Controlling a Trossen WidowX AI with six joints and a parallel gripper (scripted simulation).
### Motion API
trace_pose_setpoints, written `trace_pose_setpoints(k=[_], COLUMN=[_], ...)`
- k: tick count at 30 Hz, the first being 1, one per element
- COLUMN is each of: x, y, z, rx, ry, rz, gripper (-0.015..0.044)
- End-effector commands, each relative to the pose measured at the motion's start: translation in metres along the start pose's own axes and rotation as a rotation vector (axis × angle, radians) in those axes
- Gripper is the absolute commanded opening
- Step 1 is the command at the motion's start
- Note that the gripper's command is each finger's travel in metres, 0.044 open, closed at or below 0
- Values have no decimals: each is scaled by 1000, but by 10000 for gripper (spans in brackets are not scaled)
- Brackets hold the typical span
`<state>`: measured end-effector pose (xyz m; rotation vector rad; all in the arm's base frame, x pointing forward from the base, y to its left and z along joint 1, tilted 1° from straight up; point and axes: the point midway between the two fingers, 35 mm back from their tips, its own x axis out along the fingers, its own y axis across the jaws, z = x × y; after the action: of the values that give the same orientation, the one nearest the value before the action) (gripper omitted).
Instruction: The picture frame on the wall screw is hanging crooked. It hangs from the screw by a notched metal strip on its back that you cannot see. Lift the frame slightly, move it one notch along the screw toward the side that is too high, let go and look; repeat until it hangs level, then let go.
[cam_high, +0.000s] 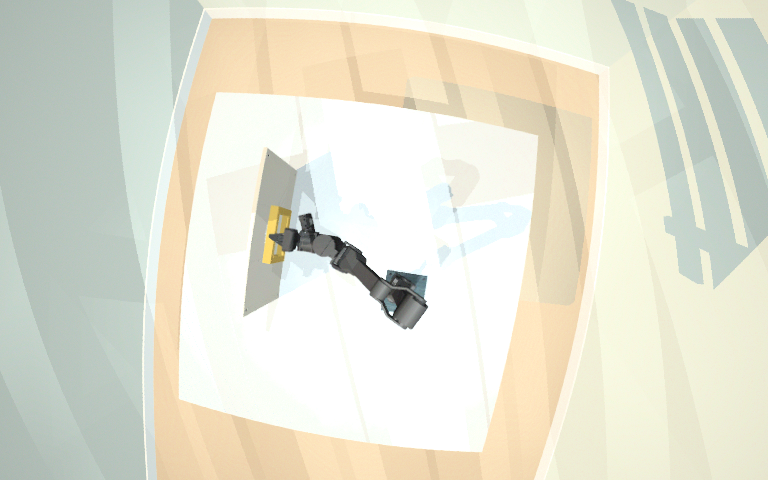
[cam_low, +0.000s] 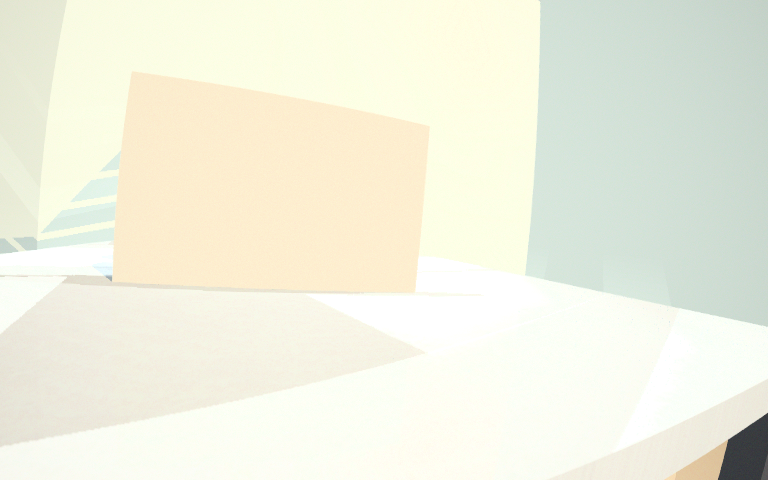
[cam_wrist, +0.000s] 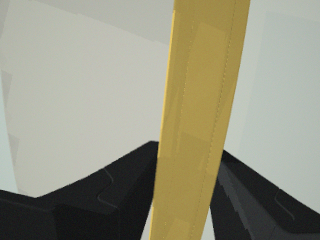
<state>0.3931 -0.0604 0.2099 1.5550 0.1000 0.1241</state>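
The yellow picture frame (cam_high: 267, 244) is at the front of the upright grey wall board (cam_high: 262, 283) in the top view. One yellow bar of the frame (cam_wrist: 202, 75) runs up through the wrist view, leaning slightly right at its top. My gripper (cam_high: 274, 237) (cam_wrist: 184, 156) is shut on this bar, with a black finger on either side of it. The wall screw and the notched strip are hidden. The frame's tilt cannot be told well from these views. The exterior view shows only the back of the wall board (cam_low: 266, 186), which hides the frame and the gripper.
The arm reaches from its base plate (cam_high: 419, 280) leftward across the white table top (cam_high: 339, 362) to the board. The board stands on the table near its left side. Small dark dots mark the board's corners. Shadows and bright patches lie across the table and the room.
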Motion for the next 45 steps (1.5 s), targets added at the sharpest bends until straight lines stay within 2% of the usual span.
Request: trace_pose_setpoints(k=[1, 7, 12, 21, 26, 33, 39, 45], x=[0, 0, -8, -98, -93, -150, -197, -197], y=[0, 0, 1, -4, -2, 20, 33, 33], z=[0, 0, 1, 1, 4, 14, 1, 2], rx=[-5, -5, -35, -420, -388, -409, -426, -426], ry=[0, 0, 0, 2, -2, 1, 4, 0], rz=[0, 0, 0, -2, -1, -7, -12, -12], gripper=[105, 260, 260, 260, 260, 260, 260, 260])
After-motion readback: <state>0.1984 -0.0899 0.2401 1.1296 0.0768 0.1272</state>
